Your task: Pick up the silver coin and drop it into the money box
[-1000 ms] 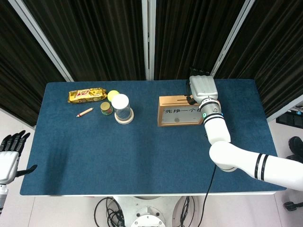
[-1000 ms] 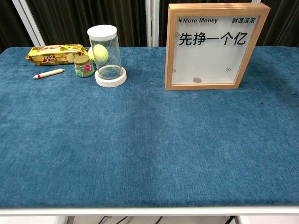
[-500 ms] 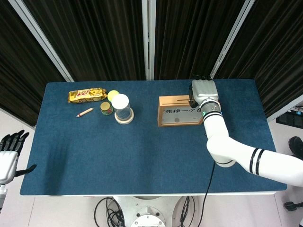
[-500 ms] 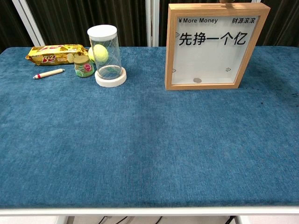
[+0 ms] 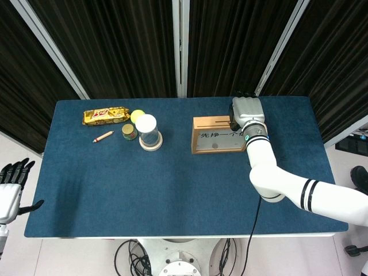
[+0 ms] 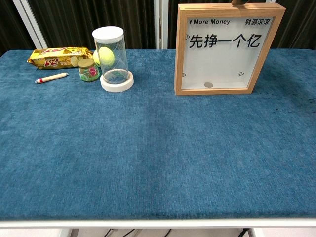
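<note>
My right robot hand sits over the right end of the money box, back of the hand up, fingers curled down behind the top edge of the frame. From the head view I cannot tell whether anything is pinched in there; the fingertips are hidden. In the chest view only a dark sliver shows above the box's top rail.

Inside the box, a silver coin lies at the bottom behind the clear front, near the middle of the lower rail. The box stands upright on the blue surface.

My left robot hand hangs off the left edge of the surface, well apart from everything, fingers spread and holding nothing.

Over on the far left: a yellow snack packet, a crayon lying in front of it, a small green-labelled jar, and a clear canister with a white lid, a yellow-green ball just behind it.
</note>
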Controlling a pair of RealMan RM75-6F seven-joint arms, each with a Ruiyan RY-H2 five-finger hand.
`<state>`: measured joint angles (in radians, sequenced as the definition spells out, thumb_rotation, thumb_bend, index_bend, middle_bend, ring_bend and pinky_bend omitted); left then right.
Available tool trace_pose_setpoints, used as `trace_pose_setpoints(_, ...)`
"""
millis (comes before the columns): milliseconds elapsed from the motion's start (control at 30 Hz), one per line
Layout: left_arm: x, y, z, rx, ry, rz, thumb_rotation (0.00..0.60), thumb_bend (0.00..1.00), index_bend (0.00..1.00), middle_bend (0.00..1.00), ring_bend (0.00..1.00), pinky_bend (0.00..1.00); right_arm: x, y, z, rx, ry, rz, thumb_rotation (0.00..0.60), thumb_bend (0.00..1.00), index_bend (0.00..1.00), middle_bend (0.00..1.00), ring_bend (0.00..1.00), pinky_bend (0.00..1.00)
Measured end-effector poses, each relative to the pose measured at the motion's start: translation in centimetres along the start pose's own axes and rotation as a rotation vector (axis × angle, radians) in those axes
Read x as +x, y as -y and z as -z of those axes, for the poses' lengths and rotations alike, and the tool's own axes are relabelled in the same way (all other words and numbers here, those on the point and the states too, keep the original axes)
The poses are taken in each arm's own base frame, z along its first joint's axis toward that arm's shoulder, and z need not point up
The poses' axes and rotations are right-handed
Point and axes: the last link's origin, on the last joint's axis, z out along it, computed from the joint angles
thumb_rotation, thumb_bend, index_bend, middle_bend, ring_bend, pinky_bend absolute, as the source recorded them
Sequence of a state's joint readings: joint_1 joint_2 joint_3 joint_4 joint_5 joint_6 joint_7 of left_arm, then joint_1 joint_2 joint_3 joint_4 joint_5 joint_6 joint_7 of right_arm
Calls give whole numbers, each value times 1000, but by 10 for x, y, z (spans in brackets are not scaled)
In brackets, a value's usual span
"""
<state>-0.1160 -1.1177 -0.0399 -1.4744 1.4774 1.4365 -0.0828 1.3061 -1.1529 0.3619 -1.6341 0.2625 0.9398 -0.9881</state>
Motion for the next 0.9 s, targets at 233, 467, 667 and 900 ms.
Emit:
trace_pose_setpoints(233,1,1,0,3,-3,-1,600,124,52,5,0,0,-3,2,-3,1,9,2,600,370,695,0,0,0)
trace_pose_setpoints(467,1,1,-2,3,-1,-2,600,124,52,5,0,0,-2,0,-3,13,17,-7,600,360,254,0,0,0)
trace_pose_setpoints(667,2,1,-2,3,-3,-2,600,124,52,5,0,0,0,-3,-2,21,17,-19,600,358,89,0,0,0)
trace_pose_setpoints(900,3,-1,-2,2,-6,-4,600,124,52,5,0,0,8,-8,6,67,-13,-49,600,358,57,0,0,0)
